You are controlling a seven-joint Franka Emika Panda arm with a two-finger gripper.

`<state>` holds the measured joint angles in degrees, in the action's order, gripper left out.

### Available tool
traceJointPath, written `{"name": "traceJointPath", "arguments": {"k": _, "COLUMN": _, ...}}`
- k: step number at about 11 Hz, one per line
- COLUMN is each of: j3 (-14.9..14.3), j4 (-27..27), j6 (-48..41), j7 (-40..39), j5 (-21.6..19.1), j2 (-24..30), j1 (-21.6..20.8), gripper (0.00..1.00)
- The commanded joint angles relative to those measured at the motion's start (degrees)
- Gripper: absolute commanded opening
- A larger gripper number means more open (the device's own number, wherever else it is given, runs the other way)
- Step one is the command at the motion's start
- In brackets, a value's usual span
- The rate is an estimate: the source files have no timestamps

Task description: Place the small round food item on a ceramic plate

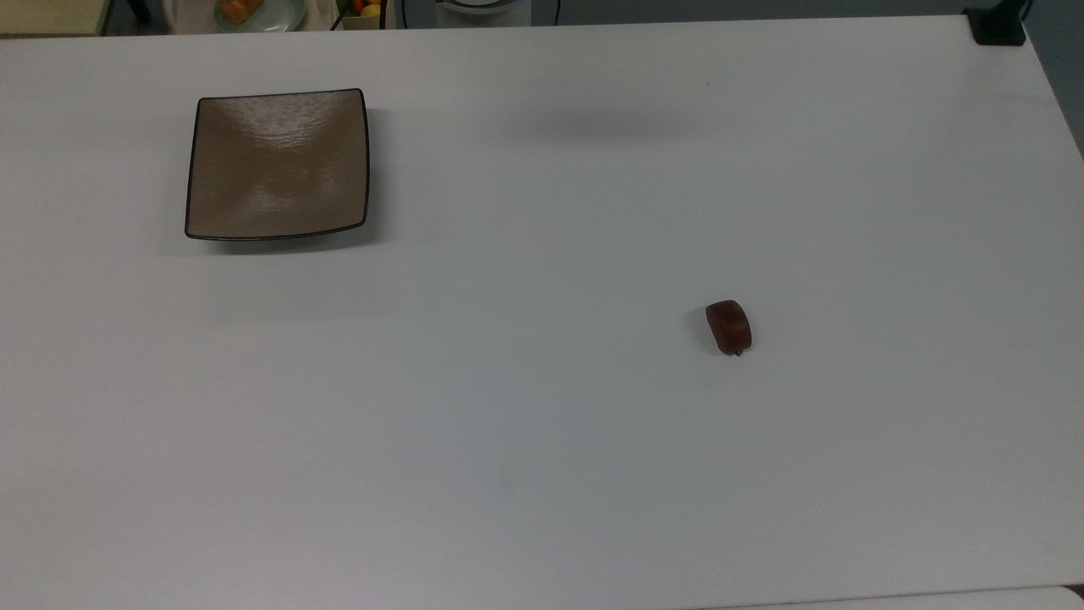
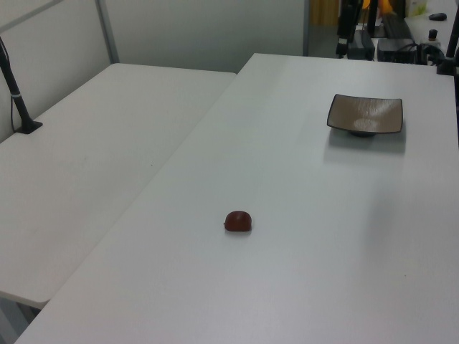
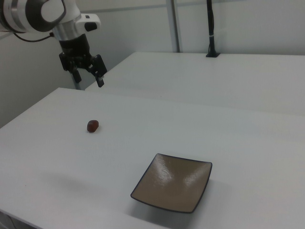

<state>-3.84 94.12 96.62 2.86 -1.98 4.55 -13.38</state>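
The small round food item [image 1: 729,327] is a glossy dark reddish-brown lump lying alone on the white table, right of centre in the top view; it also shows low in the left view [image 2: 238,221] and at the right view's left [image 3: 93,125]. The ceramic plate [image 1: 278,163] is a square tan-brown dish with a thin dark rim, at the top view's upper left, far from the lump [image 2: 366,114] [image 3: 172,182]. My gripper [image 3: 88,77] hangs high in the air above and behind the lump in the right view, open, with nothing between its fingers.
A second white table [image 2: 86,158] adjoins this one. A black post [image 3: 211,28] stands on it, with its black base [image 1: 998,25] at the top view's upper right corner. A round pale dish with orange food [image 1: 254,12] sits beyond the table's far edge.
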Motion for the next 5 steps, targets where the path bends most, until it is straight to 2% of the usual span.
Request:
{"name": "traceJointPath", "arguments": {"k": 1, "j3": -0.2, "j4": 2.2, "j6": 1.9, "j7": -0.3, "j5": -0.5, "j2": 1.0, "j1": -0.5, "gripper": 1.00}}
{"name": "traceJointPath", "arguments": {"k": 5, "j3": -0.2, "j4": 2.0, "j6": 2.0, "j7": -0.3, "j5": -0.7, "j2": 0.5, "j1": -0.7, "gripper": 1.00}}
